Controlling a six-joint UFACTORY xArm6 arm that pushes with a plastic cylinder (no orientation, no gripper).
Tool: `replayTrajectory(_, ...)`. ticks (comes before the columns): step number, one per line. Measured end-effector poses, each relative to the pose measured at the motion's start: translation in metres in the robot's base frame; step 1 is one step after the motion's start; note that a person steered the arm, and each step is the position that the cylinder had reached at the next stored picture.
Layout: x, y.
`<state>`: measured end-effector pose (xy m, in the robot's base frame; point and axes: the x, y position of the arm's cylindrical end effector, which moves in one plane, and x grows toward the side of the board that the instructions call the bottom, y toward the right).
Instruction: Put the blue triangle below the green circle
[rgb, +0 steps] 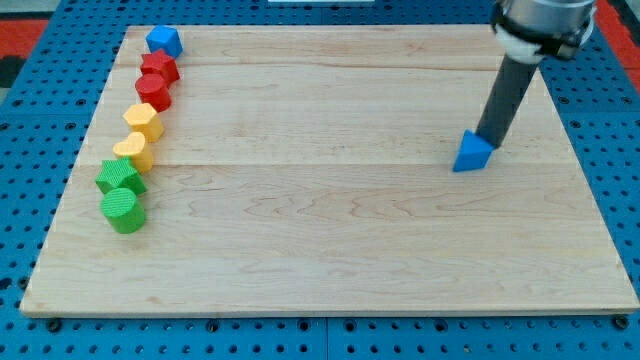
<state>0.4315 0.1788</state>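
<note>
My tip (487, 141) touching triangle (473, 153) at the view's right, circle (123, 211) far left.

Wooden board (330, 250), blue triangle (473, 153), seven blocks along left edge

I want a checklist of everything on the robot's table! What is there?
Surface: wooden board, lying flat on a blue pegboard.
Job's things: blue triangle at the view's right; green circle at the view's lower left, far apart.
Clutter: along the left edge, top to bottom: blue block, two red blocks, two yellow blocks, green block.
Tool: my tip sits at the triangle's upper right side, seemingly touching.
Cables: nothing seen.
Surroundings: red patches beyond the pegboard's top corners.
</note>
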Motion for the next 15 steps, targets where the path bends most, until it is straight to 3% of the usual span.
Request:
replayTrajectory(1,0.016,-0.05)
replayTrajectory(2,0.082,-0.063)
replayTrajectory(3,0.09,-0.097)
replayTrajectory(5,0.048,-0.2)
replayTrajectory(9,-0.001,-0.255)
replayTrajectory(12,0.029,-0.337)
replayTrajectory(15,0.051,-0.328)
